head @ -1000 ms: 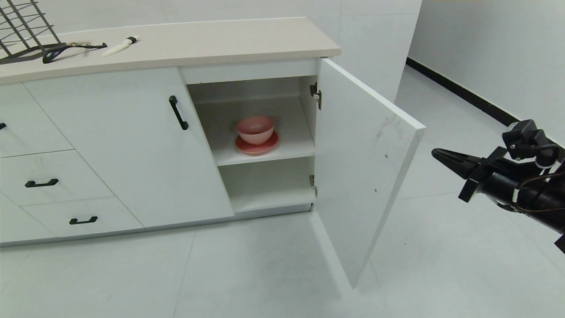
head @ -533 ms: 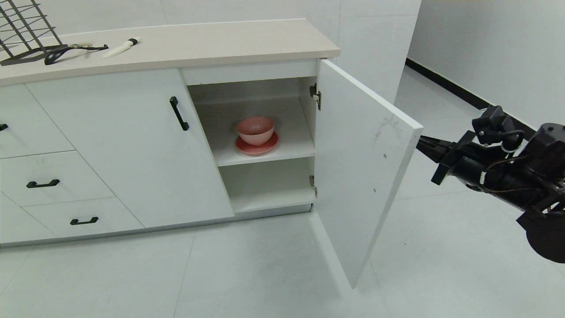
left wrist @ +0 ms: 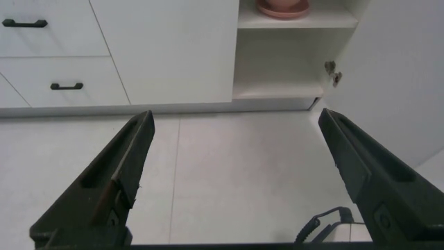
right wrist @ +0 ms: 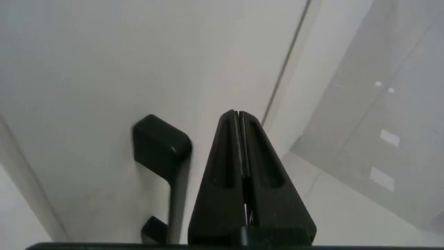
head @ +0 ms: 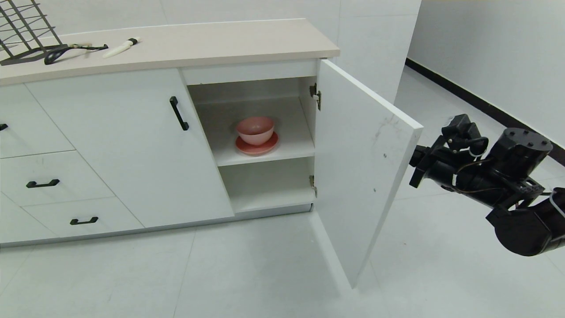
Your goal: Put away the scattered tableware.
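Reaching in from the right over the last second, the right arm now stretches nearly level toward the open cabinet door [head: 357, 168], its front end hidden behind the door's free edge. The right gripper [right wrist: 238, 118] has its fingers pressed together, tips just beside the black door handle [right wrist: 166, 173]. The left gripper [left wrist: 236, 118] hangs over the floor, spread wide, pointing at the cabinet beside the door. A pink bowl [head: 255, 129] sits on a red plate [head: 257, 146] on the upper shelf, inside the door's hinge side. A pale knife [head: 120, 47] lies on the countertop, well left of the door.
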`<state>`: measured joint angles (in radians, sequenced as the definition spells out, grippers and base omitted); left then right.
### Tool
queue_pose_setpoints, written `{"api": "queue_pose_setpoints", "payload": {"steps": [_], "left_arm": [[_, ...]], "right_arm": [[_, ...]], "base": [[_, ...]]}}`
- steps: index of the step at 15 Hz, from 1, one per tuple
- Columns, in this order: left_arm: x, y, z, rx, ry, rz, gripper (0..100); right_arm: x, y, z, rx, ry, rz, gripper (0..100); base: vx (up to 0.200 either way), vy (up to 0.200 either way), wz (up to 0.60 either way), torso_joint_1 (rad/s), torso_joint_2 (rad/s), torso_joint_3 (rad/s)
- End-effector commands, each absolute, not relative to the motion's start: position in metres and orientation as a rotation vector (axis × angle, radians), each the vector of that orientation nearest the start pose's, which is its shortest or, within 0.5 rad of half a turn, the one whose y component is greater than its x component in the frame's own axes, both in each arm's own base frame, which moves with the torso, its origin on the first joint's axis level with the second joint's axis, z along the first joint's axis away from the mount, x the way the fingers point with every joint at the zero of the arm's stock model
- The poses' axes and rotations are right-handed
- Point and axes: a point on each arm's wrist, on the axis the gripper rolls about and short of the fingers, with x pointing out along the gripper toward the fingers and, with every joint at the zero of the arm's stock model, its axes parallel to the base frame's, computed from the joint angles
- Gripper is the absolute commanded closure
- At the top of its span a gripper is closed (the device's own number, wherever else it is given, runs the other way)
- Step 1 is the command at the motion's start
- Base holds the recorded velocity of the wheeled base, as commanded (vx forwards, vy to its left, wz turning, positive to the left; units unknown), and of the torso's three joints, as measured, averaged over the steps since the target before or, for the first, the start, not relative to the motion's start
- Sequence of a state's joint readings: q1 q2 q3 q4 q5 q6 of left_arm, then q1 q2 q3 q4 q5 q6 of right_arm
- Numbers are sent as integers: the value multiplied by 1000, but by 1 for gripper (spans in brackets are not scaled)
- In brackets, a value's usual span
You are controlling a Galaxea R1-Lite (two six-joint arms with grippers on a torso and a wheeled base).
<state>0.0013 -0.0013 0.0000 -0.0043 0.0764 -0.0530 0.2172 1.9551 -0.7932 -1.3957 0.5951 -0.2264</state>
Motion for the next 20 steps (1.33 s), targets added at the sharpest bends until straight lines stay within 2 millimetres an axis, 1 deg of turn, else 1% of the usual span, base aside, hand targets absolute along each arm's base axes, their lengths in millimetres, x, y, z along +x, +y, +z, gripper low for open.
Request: {"api": "queue_pose_setpoints", "payload": {"steps": [1,3,8,12,15,18,20], "left_arm": [[-23,2,76,-54,-7,78,0],[-23,2,76,-54,-7,78,0],[-23,2,76,-54,-7,78,0],[-23,2,76,-54,-7,78,0],[-23,2,76,-54,-7,78,0],[-23,2,76,-54,-7,78,0],[-23,2,76,-54,-7,78,0]], "right_arm": [[336,103,167,-251,-329,827,100],[337,115,167,-246,-336,856,100],[333,127,167,-240,-343,892,100],[324,155,164,-226,-349,973,100],[324,174,163,-216,-363,1014,100],[327,186,158,-210,-362,1039,100],[328,194,159,-208,-381,1055,100]], "base": [[0,0,0,0,0,0],[0,0,0,0,0,0],[0,0,0,0,0,0],[0,0,0,0,0,0],[0,0,0,0,0,0],[0,0,0,0,0,0],[0,0,0,0,0,0]]}}
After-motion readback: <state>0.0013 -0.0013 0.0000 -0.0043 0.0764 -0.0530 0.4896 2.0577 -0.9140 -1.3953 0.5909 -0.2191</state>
